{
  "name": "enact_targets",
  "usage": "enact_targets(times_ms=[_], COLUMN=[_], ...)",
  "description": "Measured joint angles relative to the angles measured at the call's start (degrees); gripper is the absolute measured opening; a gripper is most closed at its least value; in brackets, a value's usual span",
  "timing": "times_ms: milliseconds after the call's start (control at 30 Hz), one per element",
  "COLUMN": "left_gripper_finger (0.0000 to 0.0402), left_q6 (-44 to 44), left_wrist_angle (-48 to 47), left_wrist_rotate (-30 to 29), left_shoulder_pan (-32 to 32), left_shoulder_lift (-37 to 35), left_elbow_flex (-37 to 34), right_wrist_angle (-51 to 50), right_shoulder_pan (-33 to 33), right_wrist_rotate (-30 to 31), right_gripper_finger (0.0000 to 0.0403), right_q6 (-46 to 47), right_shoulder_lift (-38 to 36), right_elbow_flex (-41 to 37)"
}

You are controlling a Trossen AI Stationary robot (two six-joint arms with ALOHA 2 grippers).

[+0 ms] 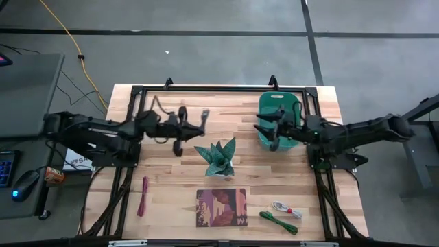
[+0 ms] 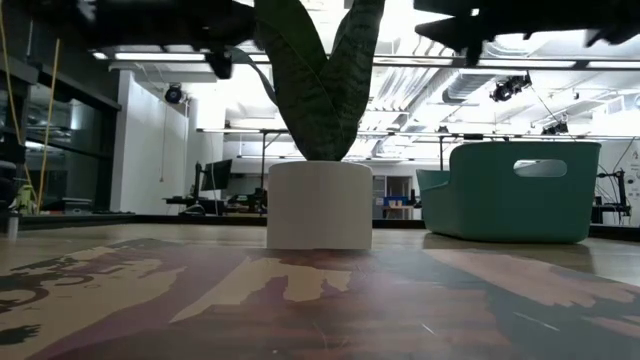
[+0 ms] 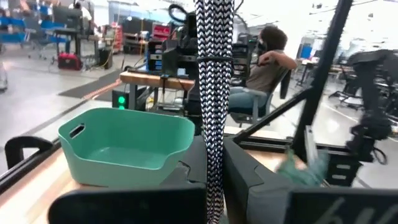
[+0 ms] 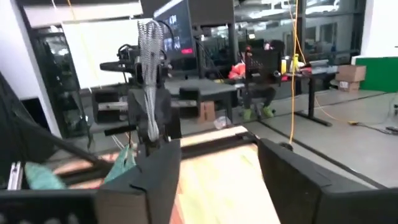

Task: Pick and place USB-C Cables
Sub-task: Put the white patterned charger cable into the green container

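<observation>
Your left gripper point(image 1: 204, 119) is clenched on the grey-silver cable point(image 3: 213, 93), which hangs between its fingers. Your right gripper point(image 1: 264, 130) is released over the teal bin point(image 1: 293, 103). The other cables lie well below both: dark red point(image 1: 143, 195), white point(image 1: 287, 209), green point(image 1: 277, 222).

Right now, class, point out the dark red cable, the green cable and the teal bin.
dark red cable point(image 1: 143, 196), high view, middle of the bundle.
green cable point(image 1: 278, 222), high view, middle of the bundle.
teal bin point(image 1: 279, 101), high view, far rim.
</observation>
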Motion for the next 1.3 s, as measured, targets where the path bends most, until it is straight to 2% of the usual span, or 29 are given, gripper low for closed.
enact_targets(times_ms=[167,400,533,833,967,1300], left_gripper_finger=[0.0000,0.0000,0.0000,0.0000,0.0000,0.0000], left_q6=[0.1,0.4,0.4,0.4,1.5,3.3], left_wrist_angle=[-0.2,-4.8,-6.5,-6.3,-6.3,-5.6], left_wrist_rotate=[0.5,1.1,1.0,1.0,1.2,0.2], left_shoulder_pan=[1.0,2.1,2.7,3.6,2.4,1.2], left_shoulder_lift=[8.9,17.7,20.7,21.1,21.1,20.5], left_elbow_flex=[8.4,17.8,19.7,19.9,19.9,19.9], right_wrist_angle=[10.3,10.3,9.0,6.7,6.3,5.6], right_shoulder_pan=[-2.7,-4.8,-5.1,-5.1,-5.1,-5.1], right_wrist_rotate=[-2.8,-7.9,-9.4,-7.2,-2.9,-1.1], right_gripper_finger=[0.0228,0.0228,0.0228,0.0228,0.0228,0.0227], right_q6=[0.7,0.0,-1.4,-1.6,-2.2,-5.1], right_shoulder_lift=[8.9,17.0,20.0,22.6,22.6,22.4], right_elbow_flex=[1.5,10.0,14.0,17.0,17.0,17.0])
